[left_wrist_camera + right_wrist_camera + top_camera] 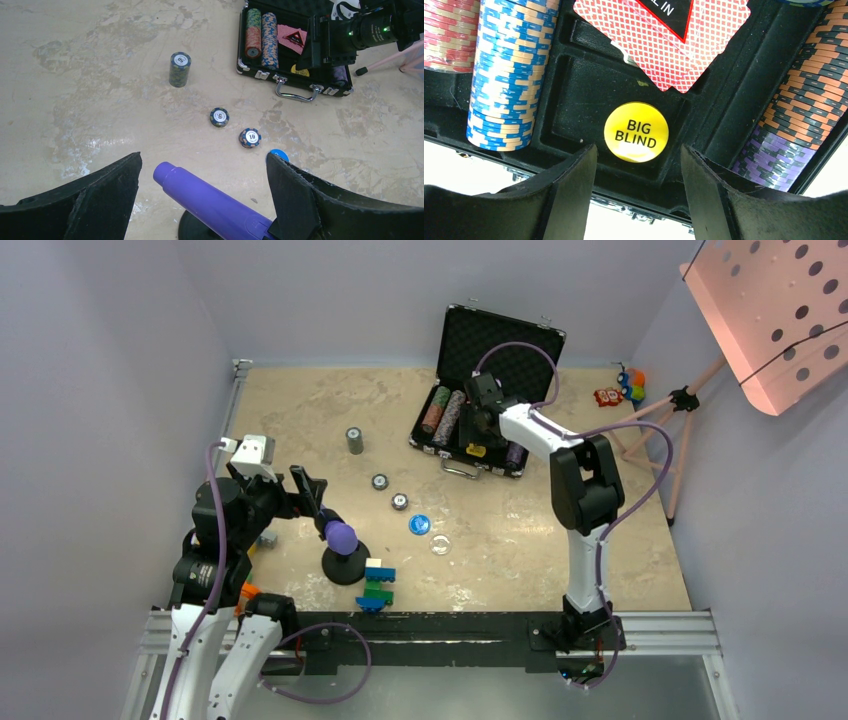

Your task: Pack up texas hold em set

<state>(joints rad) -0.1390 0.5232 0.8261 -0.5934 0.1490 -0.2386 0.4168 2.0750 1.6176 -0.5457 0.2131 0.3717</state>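
Note:
The black case [500, 340] stands open at the back, with rows of striped chips [445, 412] in it. My right gripper [477, 435] hangs open over its tray. In the right wrist view the open right gripper [638, 148] is just above the yellow BIG BLIND button [636, 131], which lies in a compartment below the pink cards [664, 45]. A chip stack [354, 440], two loose chips [380, 481] [399, 502], a blue button [419, 523] and a clear button [440, 544] lie on the table. My left gripper [312, 490] is open and empty.
A purple-tipped object [341, 536] on a black round base stands just under my left gripper and shows between its fingers [215, 205]. A toy-brick figure [378, 585] stands beside it. A pink perforated panel [770, 310] on a stand and small toys [620, 390] are at the back right.

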